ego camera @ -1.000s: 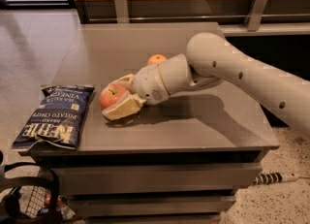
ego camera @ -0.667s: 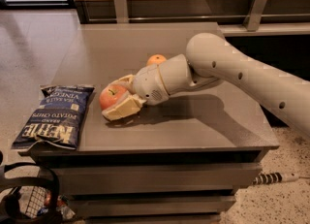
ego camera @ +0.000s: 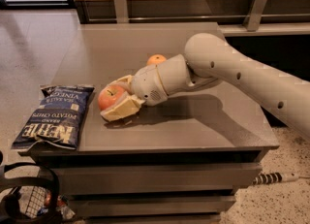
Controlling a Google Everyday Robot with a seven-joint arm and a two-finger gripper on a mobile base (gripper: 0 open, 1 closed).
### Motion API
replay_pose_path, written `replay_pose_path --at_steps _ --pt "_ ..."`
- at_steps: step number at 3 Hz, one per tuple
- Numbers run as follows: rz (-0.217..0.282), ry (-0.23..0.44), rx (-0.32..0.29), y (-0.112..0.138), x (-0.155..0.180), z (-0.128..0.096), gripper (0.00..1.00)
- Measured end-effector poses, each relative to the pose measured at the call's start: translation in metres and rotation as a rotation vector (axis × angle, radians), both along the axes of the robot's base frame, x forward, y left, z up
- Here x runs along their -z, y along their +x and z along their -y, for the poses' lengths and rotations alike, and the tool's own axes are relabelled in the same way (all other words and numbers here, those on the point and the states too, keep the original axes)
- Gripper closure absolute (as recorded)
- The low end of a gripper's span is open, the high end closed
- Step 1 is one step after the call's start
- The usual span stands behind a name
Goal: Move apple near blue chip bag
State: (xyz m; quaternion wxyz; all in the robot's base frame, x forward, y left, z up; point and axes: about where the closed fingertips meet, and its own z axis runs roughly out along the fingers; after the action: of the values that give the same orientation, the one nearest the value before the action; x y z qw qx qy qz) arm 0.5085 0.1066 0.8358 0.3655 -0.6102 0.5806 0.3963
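The red apple (ego camera: 108,97) with yellowish patches rests on the grey table (ego camera: 193,126), just right of the blue chip bag (ego camera: 54,116). The bag lies flat at the table's front left corner with its white lettering upside down. My gripper (ego camera: 116,98) reaches in from the right at table height. Its cream fingers (ego camera: 121,113) are opening around the apple, one behind it and one in front. The right side of the apple is hidden by the gripper.
An orange fruit (ego camera: 156,59) sits on the table behind my wrist, partly hidden by it. My arm (ego camera: 252,80) crosses the right half of the table. A wooden wall with metal brackets (ego camera: 255,6) runs behind. A wire basket (ego camera: 29,201) stands on the floor at the lower left.
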Motion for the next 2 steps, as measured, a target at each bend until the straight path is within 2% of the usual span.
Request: replay_pose_path --at_steps 1,2 --pt "0.000 0.000 -0.004 -0.0011 0.0001 -0.0019 0.12" --pt "-0.001 0.000 -0.008 -0.0020 0.0001 -0.0035 0.00"
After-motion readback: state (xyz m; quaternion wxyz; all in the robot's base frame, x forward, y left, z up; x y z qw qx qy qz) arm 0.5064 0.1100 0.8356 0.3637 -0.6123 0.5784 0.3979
